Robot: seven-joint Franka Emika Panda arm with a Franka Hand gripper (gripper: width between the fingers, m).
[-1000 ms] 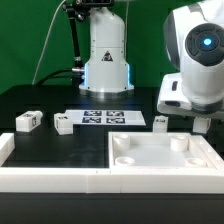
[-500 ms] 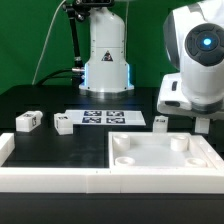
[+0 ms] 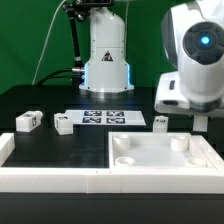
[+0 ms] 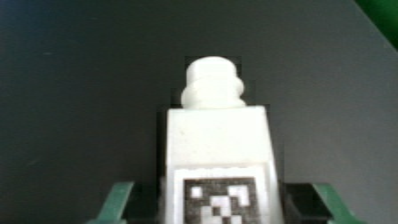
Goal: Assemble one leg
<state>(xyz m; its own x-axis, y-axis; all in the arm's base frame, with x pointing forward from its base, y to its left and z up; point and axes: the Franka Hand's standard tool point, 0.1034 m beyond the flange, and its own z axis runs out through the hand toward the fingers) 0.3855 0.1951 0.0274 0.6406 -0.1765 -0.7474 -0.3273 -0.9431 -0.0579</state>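
In the wrist view a white leg (image 4: 215, 150) lies lengthwise between my green fingers (image 4: 121, 203), its round peg pointing away and a marker tag on its upper face. My gripper (image 4: 217, 206) is closed on it. In the exterior view my gripper (image 3: 203, 123) is low at the right, behind the large flat square piece (image 3: 150, 160), and this leg shows just under the gripper. Three more legs lie on the table: two at the exterior view's left (image 3: 27, 121) (image 3: 63, 124) and one (image 3: 160, 122) beside the gripper.
The marker board (image 3: 104, 117) lies at the middle back in front of the robot base (image 3: 106, 60). A white raised rim (image 3: 40, 181) runs along the front and left of the table.
The arm has shifted very slightly up and to the exterior view's left. The other legs and the square piece have not moved.
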